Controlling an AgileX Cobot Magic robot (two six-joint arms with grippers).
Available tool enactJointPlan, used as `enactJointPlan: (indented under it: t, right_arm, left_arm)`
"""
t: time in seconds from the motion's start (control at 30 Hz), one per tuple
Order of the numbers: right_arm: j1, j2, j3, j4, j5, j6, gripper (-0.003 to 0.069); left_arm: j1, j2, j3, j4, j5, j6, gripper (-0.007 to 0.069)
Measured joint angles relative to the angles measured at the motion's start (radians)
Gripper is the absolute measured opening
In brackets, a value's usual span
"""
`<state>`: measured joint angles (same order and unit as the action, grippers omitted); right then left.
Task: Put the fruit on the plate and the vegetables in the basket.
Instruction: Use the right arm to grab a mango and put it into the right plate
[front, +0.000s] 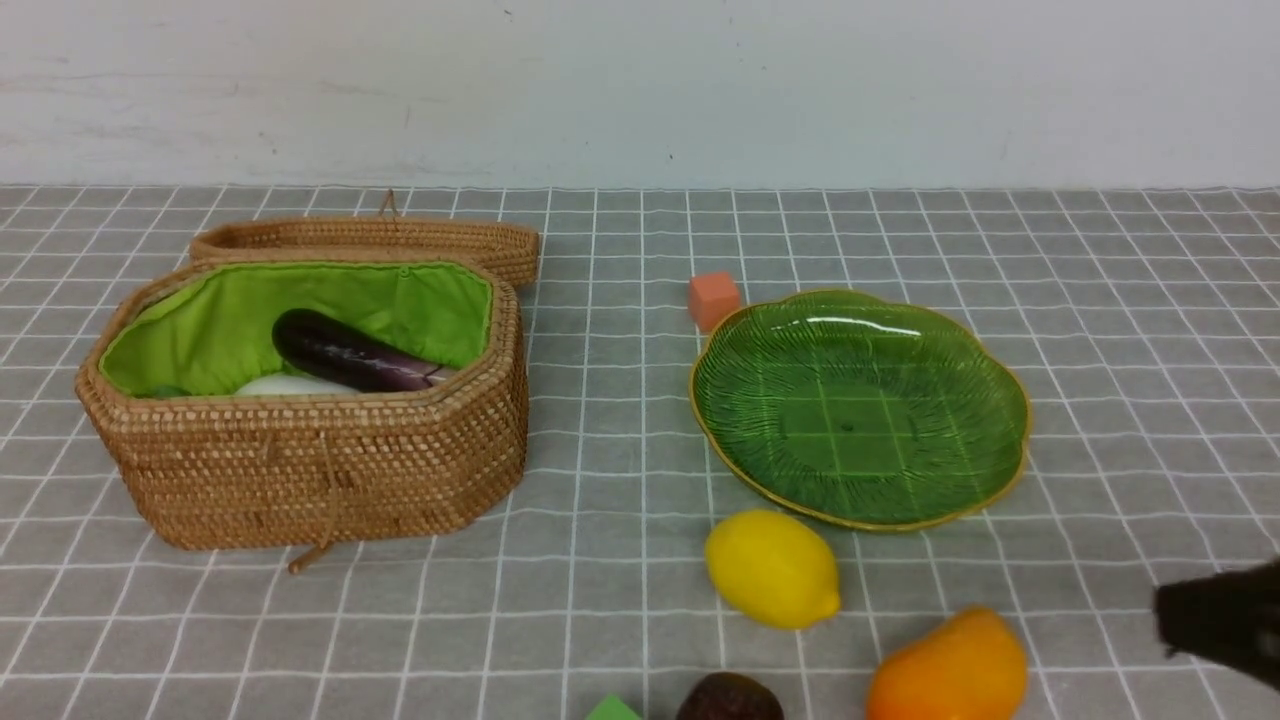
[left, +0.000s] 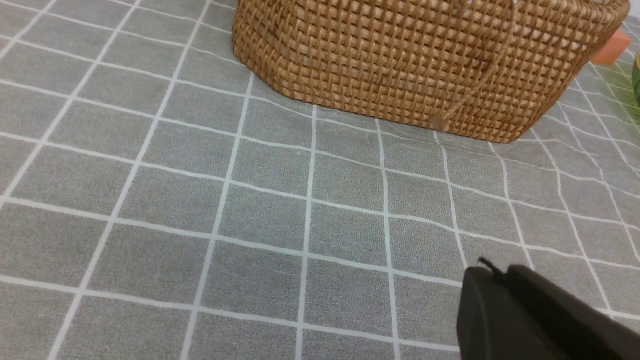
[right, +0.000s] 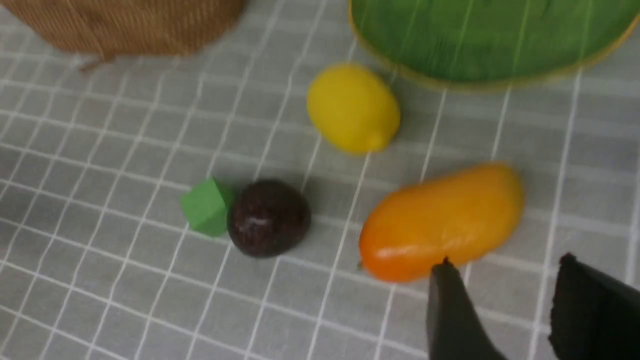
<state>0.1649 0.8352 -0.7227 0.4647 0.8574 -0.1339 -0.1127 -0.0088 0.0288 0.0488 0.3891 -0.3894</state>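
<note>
My right pincer (right: 505, 280) holds its two flat black fingers apart with nothing between them, well above the table, to the right of the smooth, glossy orange-yellow mango-shaped toy fruit (right: 442, 220); no finger touches it. My left pincer (left: 492, 272) has its black fingers pressed together, empty, above the grey cloth (left: 250, 215) with thin white grid lines, near the front wall of the octagonal tan woven wicker basket (front: 300, 470). Inside its bright green lining lie the glossy dark purple eggplant (front: 350, 355) and, partly hidden by the rim, a smooth white oval vegetable (front: 285, 385); the wicker lid (front: 370, 240) lies open behind. The wide translucent green glass dish (front: 860, 400), leaf-ribbed with a scalloped golden rim, shows its whole floor. The fruits are on the cloth before it: the matte yellow lemon (front: 772, 567) just beside its near rim, the mango nearer to me, the small dark maroon round fruit (front: 730, 700) touching a green block (front: 612, 710). A small orange cube (front: 713, 299) stands at the dish's far-left rim. Between basket and dish runs a free strip of cloth.
</note>
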Motion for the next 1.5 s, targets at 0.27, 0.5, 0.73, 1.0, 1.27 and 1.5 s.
enactJointPlan:
  t: [0.27, 0.5, 0.73, 1.0, 1.27, 1.5]
  right_arm:
    - [0.003, 0.298, -0.001, 0.035, -0.019, 0.23, 0.0538]
    - [0.004, 0.5, -0.006, 0.189, -0.213, 0.294, 0.0613]
    - [0.005, 0.647, -0.009, 0.216, -0.26, 0.297, 0.0601]
    - [0.005, 0.73, -0.012, 0.244, -0.298, 0.22, 0.0563]
    - [0.005, 0.732, -0.013, 0.385, -0.254, -0.053, 0.0496]
    - [0.005, 0.732, -0.08, 0.375, -0.191, -0.096, 0.0485]
  left_arm:
    - [0.0, 0.0, 0.0, 0.0, 0.0, 0.0, 0.0032]
    - [0.0, 0.0, 0.0, 0.0, 0.0, 0.0, 0.0039]
    - [0.0, 0.0, 0.0, 0.0, 0.0, 0.0, 0.0048]
    - [0.0, 0.0, 0.0, 0.0, 0.0, 0.0, 0.005]
    - [0.0, 0.0, 0.0, 0.0, 0.0, 0.0, 0.005]
    - [0.0, 0.0, 0.0, 0.0, 0.0, 0.0, 0.0057]
